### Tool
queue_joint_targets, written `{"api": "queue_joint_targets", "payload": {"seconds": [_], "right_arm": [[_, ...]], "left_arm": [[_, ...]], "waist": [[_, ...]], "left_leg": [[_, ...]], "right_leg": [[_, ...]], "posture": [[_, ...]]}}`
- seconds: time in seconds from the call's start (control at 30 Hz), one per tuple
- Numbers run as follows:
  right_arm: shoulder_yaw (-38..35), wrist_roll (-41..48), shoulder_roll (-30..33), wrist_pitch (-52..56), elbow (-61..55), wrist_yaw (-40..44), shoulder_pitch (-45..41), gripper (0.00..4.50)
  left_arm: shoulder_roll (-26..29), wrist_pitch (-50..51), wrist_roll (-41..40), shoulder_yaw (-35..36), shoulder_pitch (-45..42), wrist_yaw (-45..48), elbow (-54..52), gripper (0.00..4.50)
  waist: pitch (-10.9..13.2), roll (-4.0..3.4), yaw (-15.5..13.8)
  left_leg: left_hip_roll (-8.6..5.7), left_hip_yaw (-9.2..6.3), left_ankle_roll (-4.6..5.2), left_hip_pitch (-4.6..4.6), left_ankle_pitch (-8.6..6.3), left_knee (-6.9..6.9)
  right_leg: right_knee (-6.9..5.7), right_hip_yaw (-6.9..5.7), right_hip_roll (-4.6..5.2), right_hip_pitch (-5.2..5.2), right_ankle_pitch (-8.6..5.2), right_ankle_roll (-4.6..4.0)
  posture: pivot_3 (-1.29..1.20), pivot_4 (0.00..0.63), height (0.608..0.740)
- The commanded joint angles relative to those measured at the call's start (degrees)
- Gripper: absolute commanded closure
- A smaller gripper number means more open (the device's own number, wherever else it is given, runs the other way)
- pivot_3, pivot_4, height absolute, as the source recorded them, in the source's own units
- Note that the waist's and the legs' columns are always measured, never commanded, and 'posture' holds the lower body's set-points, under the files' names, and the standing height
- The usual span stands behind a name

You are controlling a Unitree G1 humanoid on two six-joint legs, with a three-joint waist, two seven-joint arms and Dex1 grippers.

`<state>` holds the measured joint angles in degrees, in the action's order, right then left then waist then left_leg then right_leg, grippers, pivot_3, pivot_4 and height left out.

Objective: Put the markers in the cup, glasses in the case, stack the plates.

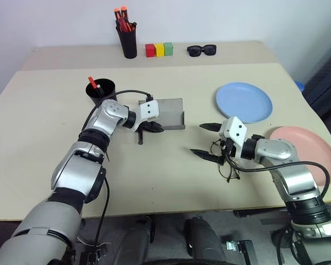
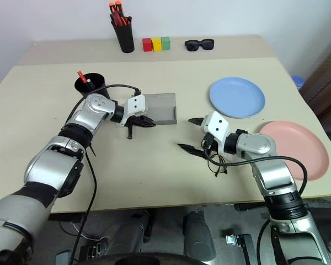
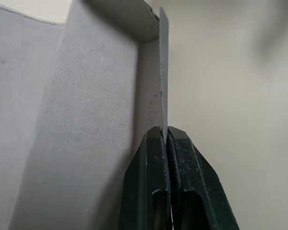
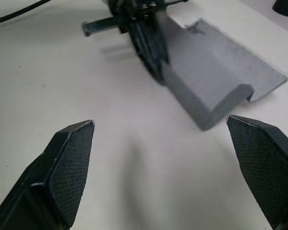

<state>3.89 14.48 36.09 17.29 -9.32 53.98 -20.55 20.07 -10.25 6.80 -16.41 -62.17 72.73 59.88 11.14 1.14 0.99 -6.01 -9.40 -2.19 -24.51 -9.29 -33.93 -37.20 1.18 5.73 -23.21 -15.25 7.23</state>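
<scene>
We see the black cup [image 1: 101,91] on the worktop [image 1: 44,132] holding one red-ended marker [image 1: 94,84], which leans out over its rim. The grey case [image 2: 159,109] lies open and empty in mid-worktop, its long axis running side to side. Our left end effector [image 1: 153,127] is closed tight on the case's front edge. Our right end effector [image 1: 205,140] hangs with fingers spread wide, holding nothing; the wire-framed glasses [image 2: 216,160] lie just beneath it. The blue plate [image 1: 244,102] and pink plate [image 1: 306,149] sit apart, unstacked.
</scene>
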Motion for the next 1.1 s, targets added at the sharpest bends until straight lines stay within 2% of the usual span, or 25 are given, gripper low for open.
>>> {"api": "queue_joint_targets", "payload": {"seconds": [0.03, 0.1, 0.23, 0.3, 0.37, 0.47, 0.6, 0.63, 0.67, 0.83, 1.1], "right_arm": [[-1.11, 0.77, 1.87, 0.51, -1.38, 1.17, -1.98, 0.00], [-1.37, 1.01, 3.31, 1.31, -1.31, 2.24, -2.44, 0.00], [-2.47, 2.53, 7.10, 5.53, -2.75, 4.16, -2.39, 0.00], [-3.06, 2.77, 8.82, 7.94, -3.50, 3.99, -2.08, 0.00], [-3.44, 2.86, 9.93, 9.31, -3.86, 3.82, -1.73, 0.00], [-4.38, 3.96, 11.29, 11.48, -4.45, 4.04, -0.96, 0.00], [-6.56, 6.39, 12.91, 16.62, -6.10, 3.67, -0.29, 0.00], [-7.16, 7.06, 13.51, 18.17, -6.66, 3.57, 0.04, 0.00], [-7.88, 7.74, 14.13, 19.70, -7.24, 3.43, 0.47, 0.00], [-11.20, 11.43, 16.37, 26.47, -10.70, 2.70, 2.80, 0.00], [-15.16, 18.22, 15.41, 36.74, -15.44, -1.03, 7.31, 0.00]], "left_arm": [[1.47, 2.74, -2.75, 1.16, 2.15, 4.82, -8.40, 4.48], [3.03, 7.62, -3.57, 0.49, 4.58, 8.15, -14.72, 4.48], [7.30, 24.84, -6.24, -1.17, 11.01, 14.38, -33.47, 4.48], [10.24, 32.22, -1.28, -4.32, 13.07, 12.70, -41.81, 4.48], [10.78, 38.20, -2.89, -4.41, 14.32, 12.38, -47.23, 4.48], [10.37, 44.92, -7.38, -2.62, 15.62, 11.60, -53.65, 3.63], [11.91, 45.51, -7.41, -3.54, 17.97, 8.31, -57.65, 1.64], [11.77, 44.95, -7.97, -3.11, 18.71, 7.39, -58.26, 0.99], [11.40, 44.34, -8.91, -2.18, 19.50, 6.40, -58.92, 0.68], [11.16, 43.98, -13.79, 2.66, 24.02, 1.67, -64.30, 0.68], [12.77, 36.90, -19.30, 9.68, 41.39, -5.99, -81.54, 0.68]], "waist": [[0.00, 0.00, 0.01], [0.00, -0.01, 0.11], [0.02, -0.04, 0.27], [0.02, -0.04, 0.16], [0.02, -0.04, 0.01], [0.02, -0.04, -0.29], [0.02, -0.05, -0.09], [0.02, -0.06, -0.02], [0.01, -0.08, -0.03], [0.02, -0.08, -0.31], [0.01, -0.10, -0.43]], "left_leg": [[0.00, 0.00, 0.00, 0.00, 0.00, 0.00], [0.01, -0.01, 0.00, 0.00, 0.00, 0.00], [0.04, -0.01, 0.01, 0.00, 0.00, 0.02], [0.06, -0.04, 0.01, 0.00, -0.01, 0.00], [0.06, -0.05, 0.01, 0.00, -0.01, -0.01], [0.06, -0.11, 0.02, 0.00, -0.01, -0.04], [0.07, -0.14, 0.03, 0.01, -0.02, -0.03], [0.09, -0.12, 0.03, 0.01, -0.02, -0.02], [0.10, -0.11, 0.03, 0.01, -0.02, -0.01], [0.08, -0.09, 0.05, 0.00, -0.03, -0.02], [0.09, -0.01, 0.12, 0.00, -0.08, -0.01]], "right_leg": [[0.00, 0.00, 0.00, 0.01, 0.00, 0.00], [0.00, 0.01, 0.00, 0.01, 0.00, 0.00], [-0.03, 0.02, -0.01, -0.02, 0.00, -0.01], [-0.03, 0.02, -0.01, -0.01, 0.00, -0.01], [-0.03, 0.04, -0.01, 0.01, 0.00, -0.01], [0.00, 0.04, 0.00, 0.03, -0.01, -0.02], [0.00, 0.04, 0.05, 0.01, -0.01, -0.02], [-0.01, 0.04, 0.05, -0.02, -0.01, -0.03], [-0.01, 0.04, 0.05, -0.02, -0.01, -0.03], [0.02, 0.04, 0.11, -0.01, -0.01, -0.04], [0.12, 0.10, 0.18, 0.00, -0.10, -0.20]], "posture": [[0.00, 0.150, 0.740], [0.00, 0.150, 0.740], [0.00, 0.150, 0.740], [0.00, 0.150, 0.740], [0.00, 0.150, 0.740], [0.00, 0.150, 0.740], [0.00, 0.150, 0.740], [0.00, 0.150, 0.740], [0.00, 0.150, 0.740], [0.00, 0.150, 0.740], [0.00, 0.150, 0.740]]}}
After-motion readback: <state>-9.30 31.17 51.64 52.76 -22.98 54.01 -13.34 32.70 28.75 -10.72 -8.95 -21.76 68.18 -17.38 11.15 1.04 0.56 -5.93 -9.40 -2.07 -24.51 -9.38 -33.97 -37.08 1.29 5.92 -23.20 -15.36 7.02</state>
